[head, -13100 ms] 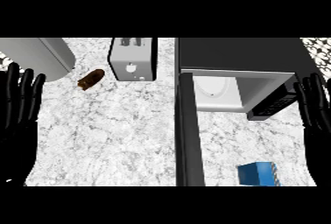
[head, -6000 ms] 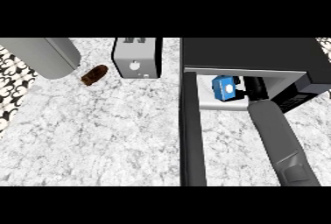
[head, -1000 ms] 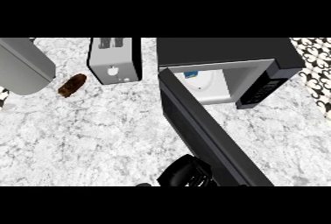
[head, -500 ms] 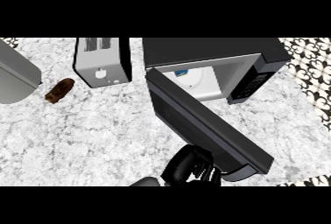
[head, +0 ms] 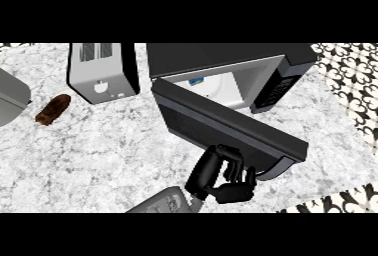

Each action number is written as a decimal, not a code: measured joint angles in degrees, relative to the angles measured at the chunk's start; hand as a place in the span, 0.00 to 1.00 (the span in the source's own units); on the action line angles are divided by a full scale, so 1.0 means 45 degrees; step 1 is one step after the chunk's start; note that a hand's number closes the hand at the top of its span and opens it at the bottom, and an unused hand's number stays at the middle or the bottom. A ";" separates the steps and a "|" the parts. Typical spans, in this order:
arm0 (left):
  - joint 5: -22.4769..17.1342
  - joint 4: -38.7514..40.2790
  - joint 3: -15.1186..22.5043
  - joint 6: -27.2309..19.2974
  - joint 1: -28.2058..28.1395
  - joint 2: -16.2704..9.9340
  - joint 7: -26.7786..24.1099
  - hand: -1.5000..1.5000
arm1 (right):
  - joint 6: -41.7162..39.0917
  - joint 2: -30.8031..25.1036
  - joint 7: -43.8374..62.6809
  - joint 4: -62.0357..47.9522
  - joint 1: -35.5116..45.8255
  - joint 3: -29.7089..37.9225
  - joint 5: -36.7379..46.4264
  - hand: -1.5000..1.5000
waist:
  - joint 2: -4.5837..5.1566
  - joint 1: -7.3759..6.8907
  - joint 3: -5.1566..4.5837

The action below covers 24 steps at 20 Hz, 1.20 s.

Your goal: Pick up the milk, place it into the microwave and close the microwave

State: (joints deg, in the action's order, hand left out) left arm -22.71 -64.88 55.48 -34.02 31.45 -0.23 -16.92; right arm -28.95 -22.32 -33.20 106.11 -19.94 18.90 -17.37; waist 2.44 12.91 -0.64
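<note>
The black microwave stands at the back of the counter with its door partly swung in, hinged at the left. Through the remaining gap I see the white inside and a sliver of the blue milk carton behind the door's top edge; most of it is hidden. My left hand is against the door's outer face near its free end, fingers laid on the door and holding nothing. My right hand does not show.
A silver toaster stands left of the microwave. A brown, oblong food item lies on the marble counter, with a grey rounded object at the left edge. Patterned floor shows beyond the counter's right edge.
The microwave door has swung further toward shut, and my left hand has moved up and right with it. The milk is more hidden now.
</note>
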 measured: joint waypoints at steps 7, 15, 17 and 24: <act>-0.1633 0.0715 -0.0749 -0.0231 0.1264 0.0054 -0.0253 1.00 | -0.0354 -0.0714 0.0575 0.0363 0.0357 0.0142 -0.0770 0.00 | 0.0181 0.0427 0.0023; -0.3141 0.1808 -0.1635 -0.0276 0.2686 0.0052 -0.0706 1.00 | -0.0605 -0.1339 0.0992 0.0397 0.0754 0.0411 -0.1440 0.00 | 0.0384 0.0861 0.0045; -0.3471 0.2038 -0.1867 -0.0227 0.3001 0.0053 -0.0944 1.00 | -0.0641 -0.1468 0.1093 0.0332 0.0869 0.0481 -0.1614 0.00 | 0.0438 0.0913 0.0046; -0.4399 0.2980 -0.2466 0.0048 0.3969 0.0052 -0.1709 1.00 | -0.0790 -0.1968 0.1345 0.0118 0.1359 0.0758 -0.2168 0.00 | 0.0606 0.1161 0.0064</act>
State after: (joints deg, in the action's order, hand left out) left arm -42.50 -51.47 44.38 -33.81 49.31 0.01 -24.61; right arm -32.50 -31.18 -27.14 106.64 -13.83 22.31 -27.13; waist 5.17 18.13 -0.35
